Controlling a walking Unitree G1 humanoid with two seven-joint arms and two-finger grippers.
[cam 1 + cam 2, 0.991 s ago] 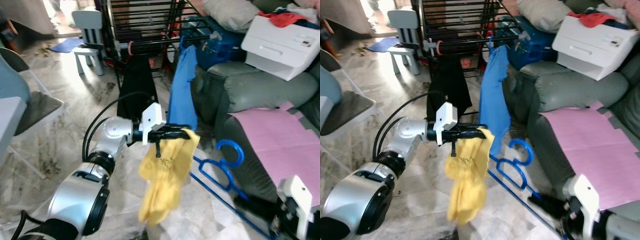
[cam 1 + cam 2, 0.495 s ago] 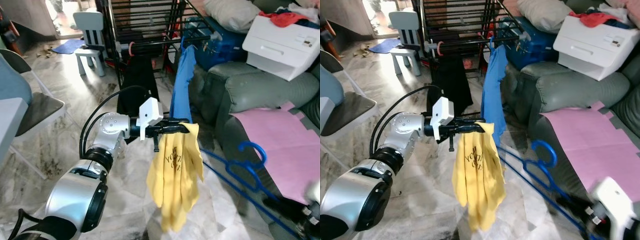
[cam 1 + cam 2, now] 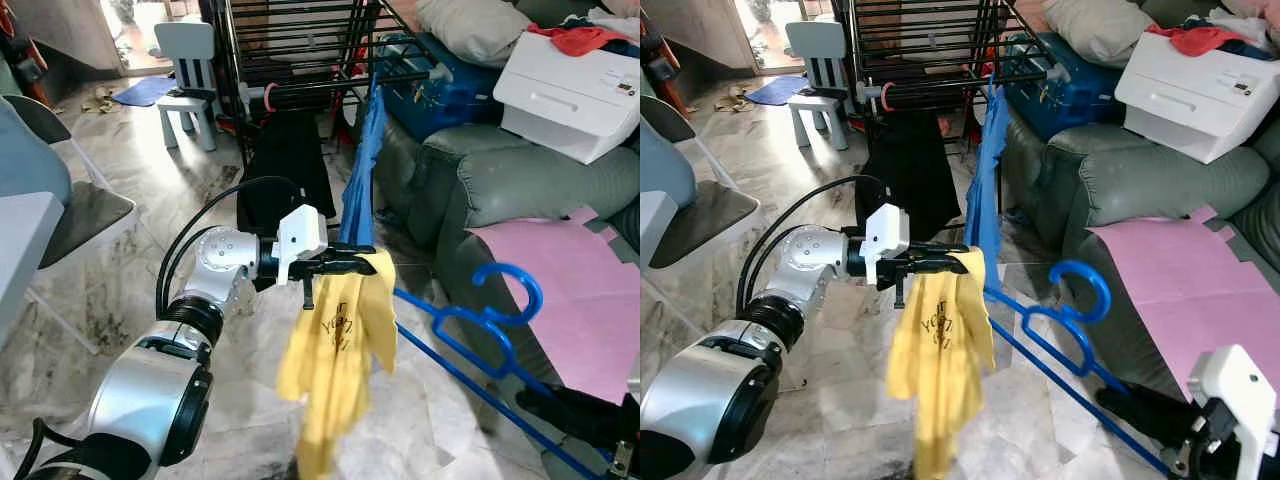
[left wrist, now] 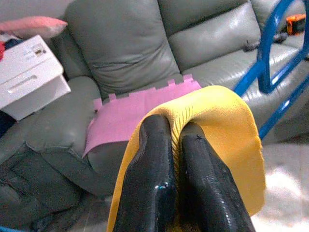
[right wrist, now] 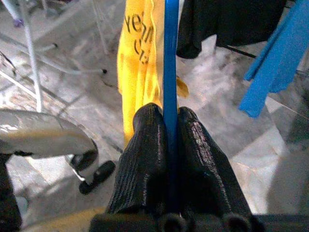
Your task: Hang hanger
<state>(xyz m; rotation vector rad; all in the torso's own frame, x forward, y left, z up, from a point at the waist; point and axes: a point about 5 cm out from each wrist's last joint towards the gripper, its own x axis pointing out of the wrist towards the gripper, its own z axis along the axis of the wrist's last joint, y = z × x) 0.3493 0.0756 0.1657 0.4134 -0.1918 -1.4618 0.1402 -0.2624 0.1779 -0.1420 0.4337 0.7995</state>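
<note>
- While the left gripper pinches a limp yellow cloth shirt, the right gripper's fingers clamp the thin blue plastic hanger, held low beside the shirt.
- The hanger looks light and stiff; grip its bar.

My two head eyes look forward and down from above my arms, over the pale marble floor toward the black metal drying rack and the grey-green leather sofa, both showing the same scene from slightly offset spots. My left wrist camera sits close behind my fingers, facing that sofa across the limp yellow printed shirt. My right wrist camera looks along my fingers up the thin blue plastic hanger at the same shirt and floor.
</note>
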